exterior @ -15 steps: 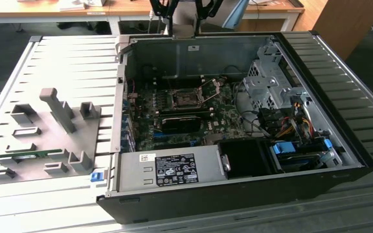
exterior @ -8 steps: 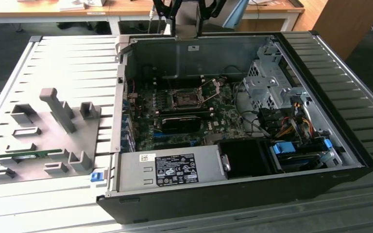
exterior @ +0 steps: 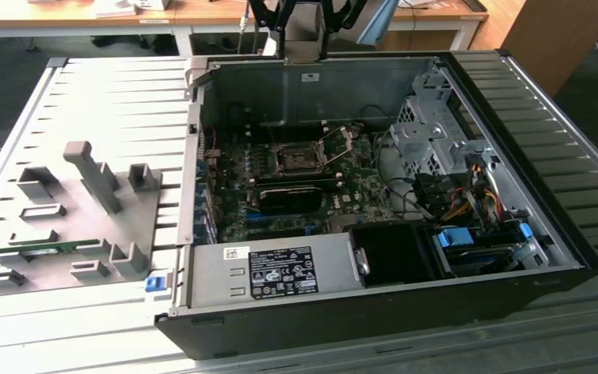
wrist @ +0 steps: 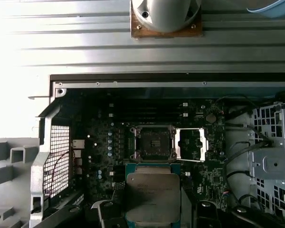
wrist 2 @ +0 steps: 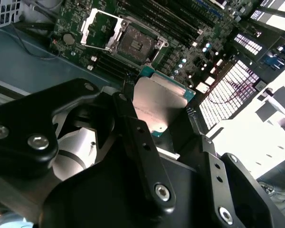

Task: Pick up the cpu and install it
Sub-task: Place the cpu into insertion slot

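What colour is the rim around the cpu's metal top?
Teal green, around a silver-grey top; the first wrist view shows the cpu best.

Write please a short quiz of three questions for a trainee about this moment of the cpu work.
1. True or false: the gripper holds the cpu between its fingers.
2. Multiple choice: the socket on the motherboard is A) filled with a chip, B) empty, with its metal frame swung open beside it, C) covered by a fan.
3. Fill in: in the first wrist view, the cpu is held above the motherboard and is not yet in the ____.
Key: 1 true; 2 B; 3 socket.
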